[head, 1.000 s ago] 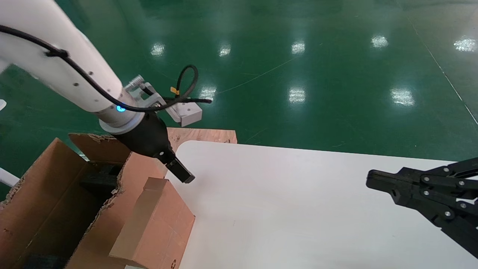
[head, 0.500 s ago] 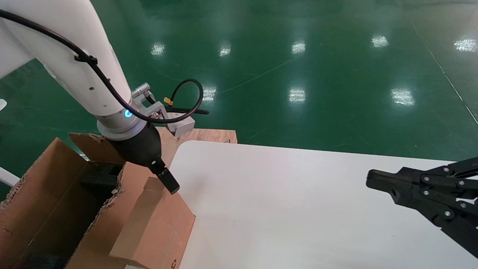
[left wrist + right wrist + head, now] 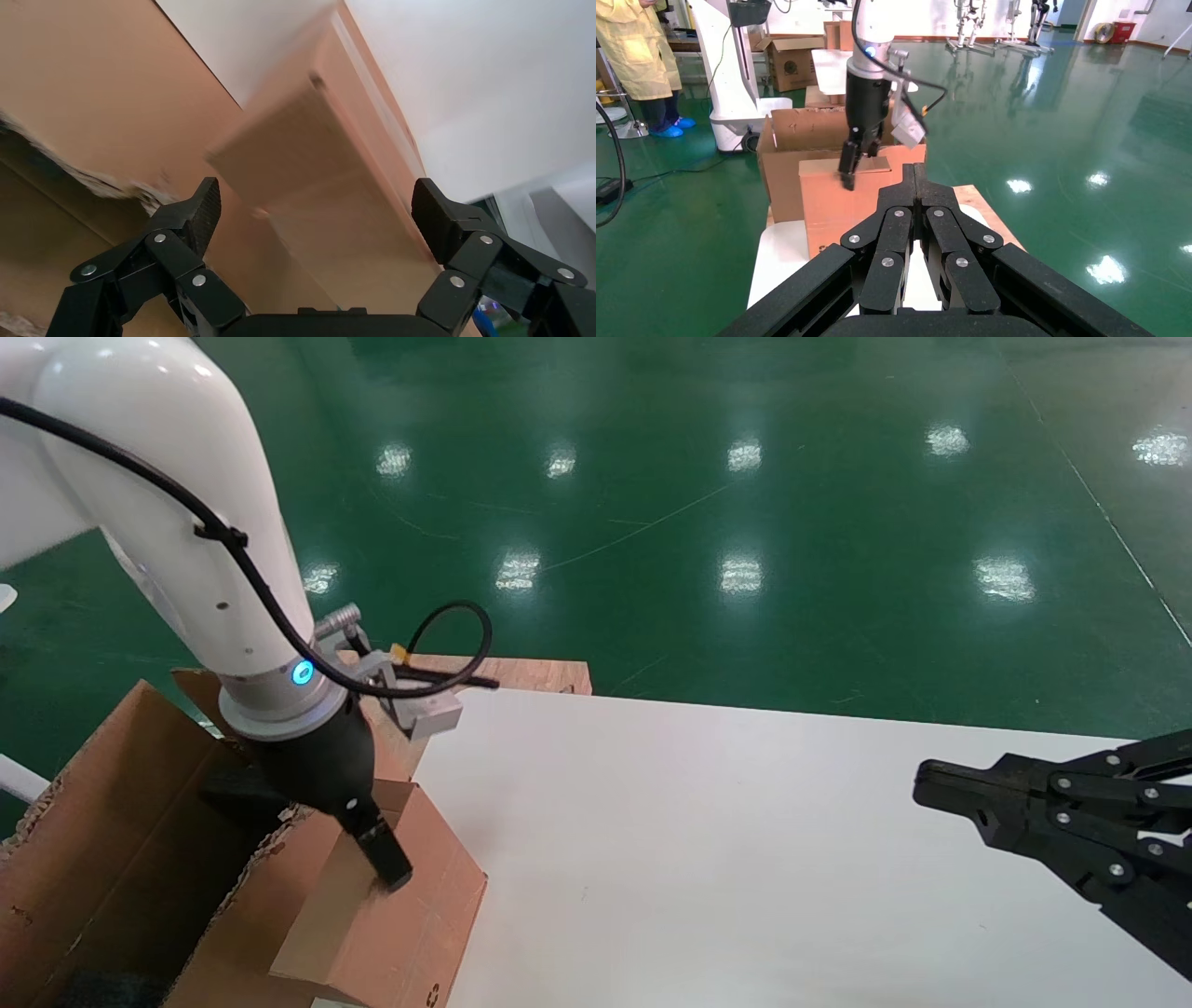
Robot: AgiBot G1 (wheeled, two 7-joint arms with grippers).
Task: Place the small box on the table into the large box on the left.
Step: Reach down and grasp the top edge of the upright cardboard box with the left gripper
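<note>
Green floor shines beyond the white bench, where the small box stands at its seven-o'clock edge, touching the large box. My left jaws are spread wide, grasping nothing, straddling the small box's top from above; the forearm drops steeply from the ten-o'clock side, wrist nearly vertical. My right jaws sit clenched, parked over the bench at four o'clock. I judge the risk is a finger landing on the top face instead of clearing its sides, tipping the box, or snagging the large box's torn flap.
</note>
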